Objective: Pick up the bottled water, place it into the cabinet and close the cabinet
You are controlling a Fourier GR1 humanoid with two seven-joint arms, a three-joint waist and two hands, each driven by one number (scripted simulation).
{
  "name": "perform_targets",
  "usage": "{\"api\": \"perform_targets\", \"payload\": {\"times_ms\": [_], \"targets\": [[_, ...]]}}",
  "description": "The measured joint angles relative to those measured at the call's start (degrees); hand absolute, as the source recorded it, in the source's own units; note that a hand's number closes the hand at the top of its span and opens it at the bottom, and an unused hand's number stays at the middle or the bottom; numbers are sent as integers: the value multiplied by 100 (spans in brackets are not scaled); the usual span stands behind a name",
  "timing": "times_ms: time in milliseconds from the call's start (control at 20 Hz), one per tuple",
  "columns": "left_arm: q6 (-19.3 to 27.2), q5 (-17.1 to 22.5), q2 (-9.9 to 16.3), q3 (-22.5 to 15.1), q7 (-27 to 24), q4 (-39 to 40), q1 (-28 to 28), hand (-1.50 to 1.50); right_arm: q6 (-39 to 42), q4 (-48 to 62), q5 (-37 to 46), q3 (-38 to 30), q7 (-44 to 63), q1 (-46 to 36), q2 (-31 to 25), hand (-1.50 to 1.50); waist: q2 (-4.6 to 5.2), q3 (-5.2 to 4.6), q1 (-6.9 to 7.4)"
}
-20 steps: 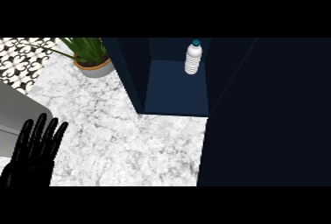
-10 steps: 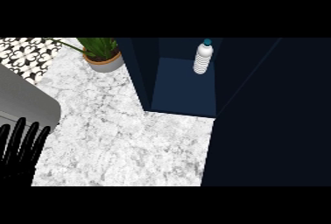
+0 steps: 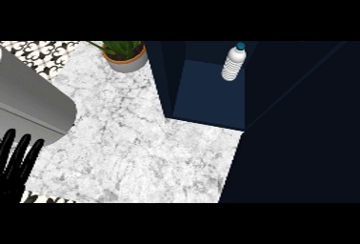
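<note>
The bottled water (image 3: pixel 234 62), clear with a blue cap, stands upright inside the dark blue cabinet (image 3: pixel 211 97), near its back. A dark door panel (image 3: pixel 302 138) fills the right side of the head view in front of the cabinet opening. My left hand (image 3: pixel 17 164) shows at the lower left edge, fingers straight and pointing up, resting apart from everything. My right hand does not show.
A potted plant (image 3: pixel 125 57) in a grey pot stands at the back of the marble counter (image 3: pixel 141 147), left of the cabinet. A grey container takes up the left side. Patterned tiles (image 3: pixel 42 52) line the back left.
The view has shifted, so everything sits further right. My left hand has slid down toward the lower left corner. More of the container shows. The bottle stays in the cabinet.
</note>
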Motion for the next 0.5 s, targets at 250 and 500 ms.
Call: {"api": "perform_targets", "payload": {"times_ms": [250, 500], "targets": [[-155, 30, 121, 79, 27, 23, 7, -150, 114, 6, -30, -51, 150, -423, -97, -150, 27, -25, 194], [-285, 91, 218, 130, 86, 42, -26, -150, 395, 3, -46, -215, 240, -1057, -348, 150, 19, -60, 370]]}}
